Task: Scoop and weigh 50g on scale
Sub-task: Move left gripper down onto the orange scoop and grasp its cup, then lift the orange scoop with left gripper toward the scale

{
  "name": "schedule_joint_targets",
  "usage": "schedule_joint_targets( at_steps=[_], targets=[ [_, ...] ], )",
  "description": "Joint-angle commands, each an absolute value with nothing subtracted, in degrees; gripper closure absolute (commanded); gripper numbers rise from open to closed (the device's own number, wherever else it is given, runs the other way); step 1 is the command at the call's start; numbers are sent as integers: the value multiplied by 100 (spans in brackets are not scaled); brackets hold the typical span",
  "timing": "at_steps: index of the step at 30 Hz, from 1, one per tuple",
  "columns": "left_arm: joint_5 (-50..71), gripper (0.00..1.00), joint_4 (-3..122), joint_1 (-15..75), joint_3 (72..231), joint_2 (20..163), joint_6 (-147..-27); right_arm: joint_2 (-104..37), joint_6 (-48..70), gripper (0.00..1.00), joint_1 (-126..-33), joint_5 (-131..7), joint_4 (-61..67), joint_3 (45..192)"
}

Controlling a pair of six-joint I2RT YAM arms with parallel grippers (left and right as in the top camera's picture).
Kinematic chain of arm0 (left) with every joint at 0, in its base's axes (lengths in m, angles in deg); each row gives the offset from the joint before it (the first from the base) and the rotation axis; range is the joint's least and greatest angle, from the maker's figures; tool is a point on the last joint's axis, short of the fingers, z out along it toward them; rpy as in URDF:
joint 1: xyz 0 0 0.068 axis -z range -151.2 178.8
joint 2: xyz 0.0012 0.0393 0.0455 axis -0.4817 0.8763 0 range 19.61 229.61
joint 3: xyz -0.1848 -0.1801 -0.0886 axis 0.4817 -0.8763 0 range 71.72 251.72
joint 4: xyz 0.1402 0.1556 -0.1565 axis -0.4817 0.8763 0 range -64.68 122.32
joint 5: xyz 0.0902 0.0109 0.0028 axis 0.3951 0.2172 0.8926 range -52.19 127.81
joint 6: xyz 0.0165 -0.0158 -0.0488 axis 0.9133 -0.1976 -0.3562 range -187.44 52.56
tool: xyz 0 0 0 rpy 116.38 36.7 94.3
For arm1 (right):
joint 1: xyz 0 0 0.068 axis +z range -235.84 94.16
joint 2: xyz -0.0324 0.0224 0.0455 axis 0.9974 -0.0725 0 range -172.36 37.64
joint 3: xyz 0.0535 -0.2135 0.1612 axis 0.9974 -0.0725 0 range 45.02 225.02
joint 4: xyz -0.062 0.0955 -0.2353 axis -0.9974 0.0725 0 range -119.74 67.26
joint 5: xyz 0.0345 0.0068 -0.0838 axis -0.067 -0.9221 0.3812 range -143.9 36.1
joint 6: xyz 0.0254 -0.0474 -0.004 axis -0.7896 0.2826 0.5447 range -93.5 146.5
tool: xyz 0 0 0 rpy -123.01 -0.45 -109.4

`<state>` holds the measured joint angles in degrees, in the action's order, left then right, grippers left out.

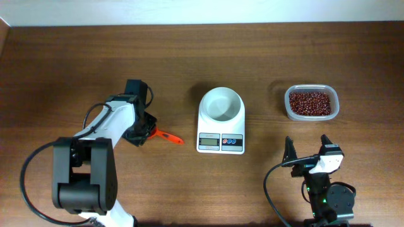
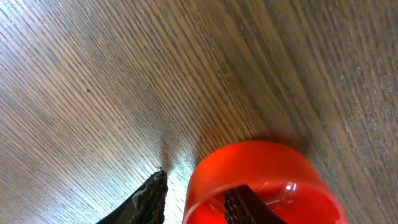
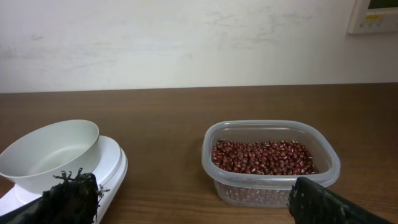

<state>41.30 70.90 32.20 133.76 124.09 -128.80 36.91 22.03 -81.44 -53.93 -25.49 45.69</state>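
open gap between scale (image 1: 221,120) and tub (image 1: 311,102) (scoop (image 1: 169,137) lies left).

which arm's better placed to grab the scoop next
Left. The left gripper straddles the scoop wall, one finger inside the cup. The right gripper hangs open beyond the scale, far from the scoop.

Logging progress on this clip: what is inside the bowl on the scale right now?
Nothing: overhead, the bowl shows bare white inside, with no part covered. The beans lie in the clear tub.
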Motion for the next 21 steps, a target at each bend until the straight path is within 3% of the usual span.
schedule_joint_targets(
  at_steps=[1,5,10,17,21],
  targets=[
    [4215,66,7020,3200,13265,12462,-12977,3722,2203,1,-8098,-5426,-2523,4534],
    [4213,70,7007,3200,13260,12462,-12977,3722,2203,1,-8098,-5426,-2520,4534],
    [4215,100,7009,3200,13260,12462,-12974,3724,2203,1,-8098,-5426,-2523,4534],
    [4211,100,6996,3200,13263,12460,-12784,3722,2203,1,-8098,-5426,-2523,4534],
    [3745,100,7156,3200,13263,11970,-13333,3722,2203,1,-8098,-5426,-2520,4534]
  ],
)
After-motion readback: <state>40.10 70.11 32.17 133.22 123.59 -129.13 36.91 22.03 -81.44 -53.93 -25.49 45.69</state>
